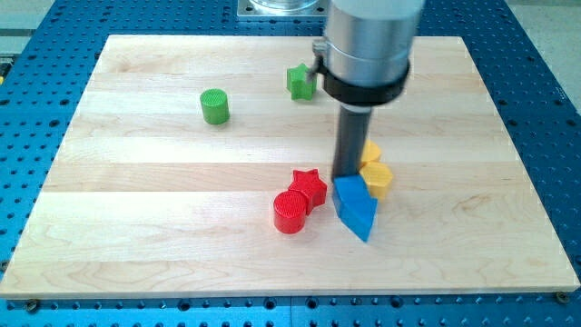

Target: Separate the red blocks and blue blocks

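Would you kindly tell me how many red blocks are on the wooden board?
2. The red star block sits near the board's middle, touching the red cylinder block just below-left of it. My tip may hide something small behind it.

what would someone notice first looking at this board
The big silver arm and its dark rod fill the view's top centre, and my tip comes down right at the top edge of the blue block. Just to the view's left sit a red star and a red cylinder, touching each other. Yellow blocks crowd the rod's right.
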